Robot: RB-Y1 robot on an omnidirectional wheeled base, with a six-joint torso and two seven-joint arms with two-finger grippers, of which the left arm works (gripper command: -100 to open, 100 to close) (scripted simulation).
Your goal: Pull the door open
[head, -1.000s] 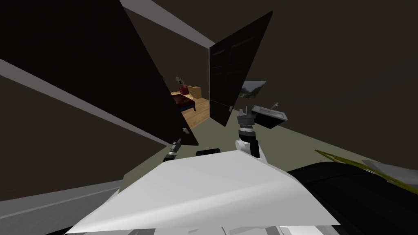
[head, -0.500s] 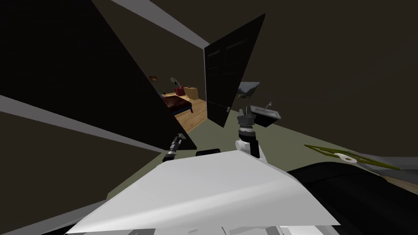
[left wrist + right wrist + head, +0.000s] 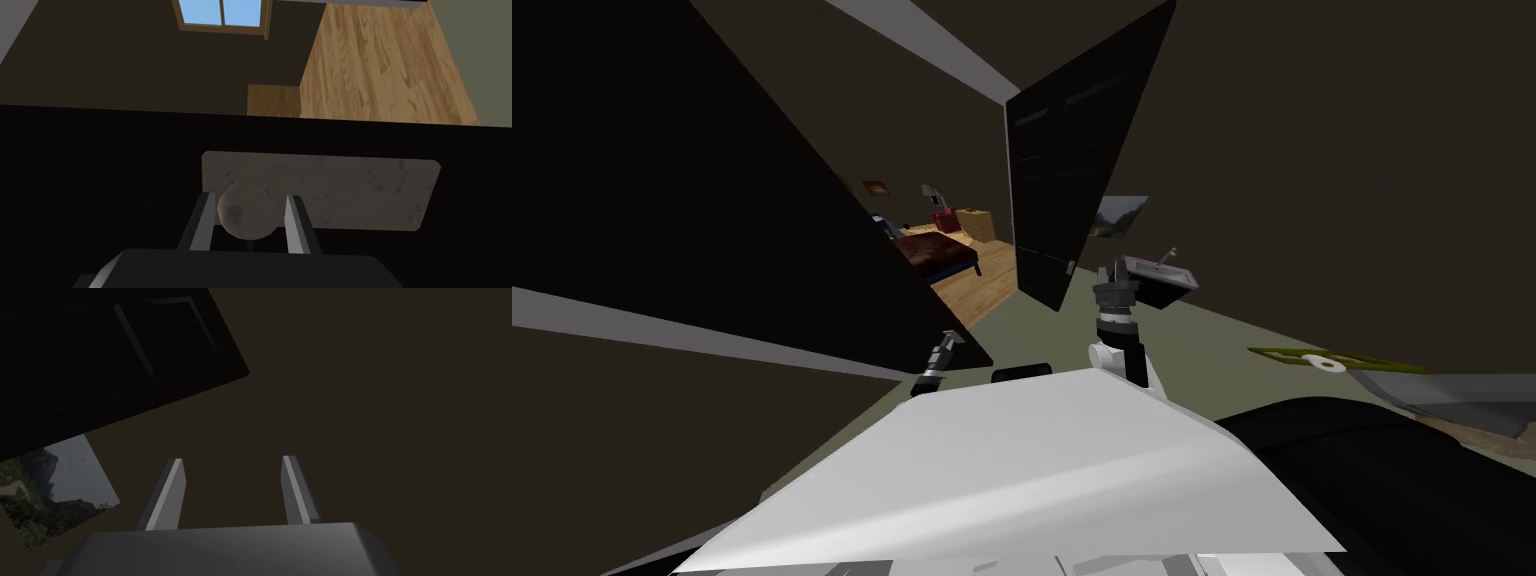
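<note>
The door (image 3: 712,180) is a flat black leaf. It is cut off at the left and top edges of the head view and shows no surface detail. It stands swung out on the left and hides most of the room behind it. At its free edge the left arm is too small in that view for its fingers to be read. In the left wrist view, the left end effector (image 3: 248,197) is clenched on the round, mottled grey knob (image 3: 248,215), one finger against each side. The knob's stem is hidden behind the dark gripper body. A pale rectangular plate (image 3: 350,192) sits on the door face behind the knob. Past the door's edge a window (image 3: 222,12) is cut off by the frame. The right end effector (image 3: 1117,270) is raised ahead on the right, released, fingers parted and empty. A second dark door (image 3: 1072,150) stands open farther off. It partly covers a landscape picture (image 3: 1122,215) on the far wall. A dark basin with a tap (image 3: 1162,280) lies just right of the right end effector. Between the two doors appear a wood floor (image 3: 987,285), a bed with a dark red cover (image 3: 937,252) partly hidden by the near door, and a light dresser (image 3: 974,222). The near floor (image 3: 1232,335) is olive-grey, with a green mat (image 3: 1362,362) at the right. The walls are dark brown.
</note>
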